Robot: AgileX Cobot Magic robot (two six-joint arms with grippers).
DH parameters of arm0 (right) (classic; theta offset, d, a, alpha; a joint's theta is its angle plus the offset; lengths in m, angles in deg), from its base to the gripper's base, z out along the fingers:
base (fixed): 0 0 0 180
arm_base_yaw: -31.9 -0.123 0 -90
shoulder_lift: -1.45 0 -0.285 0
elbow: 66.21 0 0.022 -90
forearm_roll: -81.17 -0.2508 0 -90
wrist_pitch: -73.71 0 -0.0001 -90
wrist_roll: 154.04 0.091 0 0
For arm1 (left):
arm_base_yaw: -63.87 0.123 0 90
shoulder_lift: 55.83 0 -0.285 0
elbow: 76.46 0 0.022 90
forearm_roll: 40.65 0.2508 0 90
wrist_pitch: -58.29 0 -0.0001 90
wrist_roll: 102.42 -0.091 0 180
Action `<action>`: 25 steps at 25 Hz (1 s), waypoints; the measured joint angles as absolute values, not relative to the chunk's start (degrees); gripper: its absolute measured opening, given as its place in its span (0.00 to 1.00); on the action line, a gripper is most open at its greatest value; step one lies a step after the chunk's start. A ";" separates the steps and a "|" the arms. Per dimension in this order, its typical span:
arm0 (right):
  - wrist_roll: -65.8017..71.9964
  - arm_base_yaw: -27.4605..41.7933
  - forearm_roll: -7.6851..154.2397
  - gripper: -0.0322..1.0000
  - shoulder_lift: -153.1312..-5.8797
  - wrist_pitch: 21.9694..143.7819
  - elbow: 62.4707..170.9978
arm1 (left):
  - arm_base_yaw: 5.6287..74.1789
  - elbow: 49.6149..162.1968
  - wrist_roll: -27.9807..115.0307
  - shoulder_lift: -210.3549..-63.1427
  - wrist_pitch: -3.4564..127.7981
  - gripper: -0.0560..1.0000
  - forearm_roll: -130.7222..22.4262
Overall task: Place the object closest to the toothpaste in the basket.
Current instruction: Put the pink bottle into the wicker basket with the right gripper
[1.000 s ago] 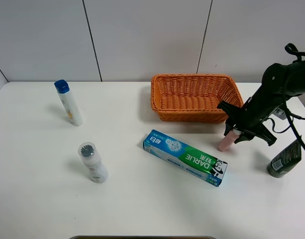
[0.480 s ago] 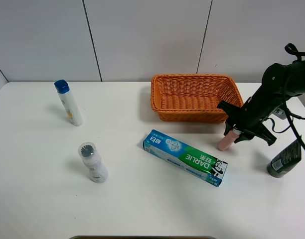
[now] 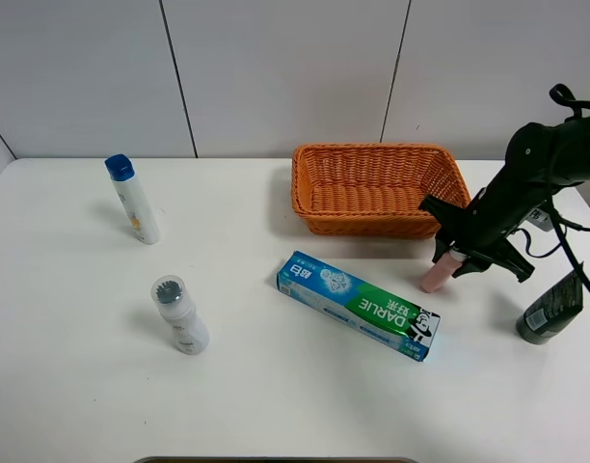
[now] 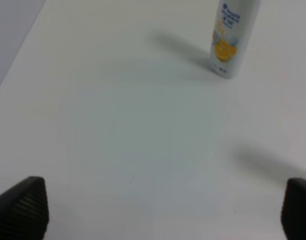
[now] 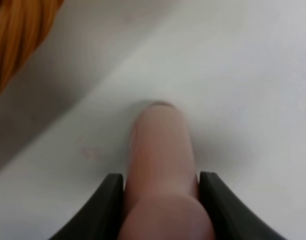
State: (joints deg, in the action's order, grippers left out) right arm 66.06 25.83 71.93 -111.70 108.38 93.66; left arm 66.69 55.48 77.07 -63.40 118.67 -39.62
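Note:
The blue and green toothpaste box (image 3: 358,304) lies flat in the middle of the table. A pink tube (image 3: 437,275) stands tilted just right of it, in front of the orange basket (image 3: 378,223). My right gripper (image 3: 459,258) is shut on the pink tube's upper part; in the right wrist view both fingers (image 5: 105,205) press the tube (image 5: 160,155) on either side, its base on the table. My left gripper (image 4: 158,215) is open and empty over bare table; it does not show in the exterior high view.
A white bottle with a blue cap (image 3: 133,200) stands at the far left, also in the left wrist view (image 4: 233,37). A white bottle with a grey cap (image 3: 179,313) stands nearer the front left. A dark green bottle (image 3: 550,309) sits at the right edge.

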 joint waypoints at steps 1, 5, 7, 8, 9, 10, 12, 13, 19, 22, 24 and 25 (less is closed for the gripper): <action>66.00 25.59 71.99 0.39 -111.65 108.38 93.66 | 66.69 55.48 77.07 -63.40 118.67 0.94 -39.62; 65.64 24.64 71.94 0.39 -110.96 108.56 93.66 | 66.69 55.48 77.07 -63.40 118.67 0.94 -39.62; 65.32 24.06 71.99 0.39 -110.12 108.82 93.66 | 66.69 55.48 77.07 -63.40 118.67 0.94 -39.62; 65.09 23.77 71.99 0.39 -109.36 109.03 93.66 | 66.69 55.48 77.07 -63.40 118.67 0.94 -39.62; 64.90 23.49 71.99 0.39 -108.80 109.08 93.66 | 66.69 55.48 77.07 -63.40 118.67 0.94 -39.62; 64.68 23.25 71.99 0.39 -108.05 109.44 93.66 | 66.69 55.48 77.07 -63.40 118.67 0.94 -39.62; 64.20 22.71 72.05 0.39 -106.35 109.94 93.66 | 66.69 55.48 77.07 -63.40 118.67 0.94 -39.62; 63.97 22.27 72.05 0.39 -105.34 110.00 93.66 | 66.69 55.48 77.07 -63.40 118.67 0.94 -39.62; 62.01 19.97 73.87 0.39 -98.04 110.68 93.66 | 66.69 55.48 77.07 -63.40 118.67 0.94 -39.62; 60.90 19.38 75.07 0.39 -93.96 111.32 93.66 | 66.69 55.48 77.07 -63.40 118.67 0.94 -39.62; 59.34 19.37 76.26 0.39 -91.07 111.46 93.66 | 66.69 55.48 77.07 -63.40 118.67 0.94 -39.62; 59.34 19.37 76.26 0.39 -91.07 111.46 93.66 | 66.69 55.48 77.07 -63.40 118.67 0.94 -39.62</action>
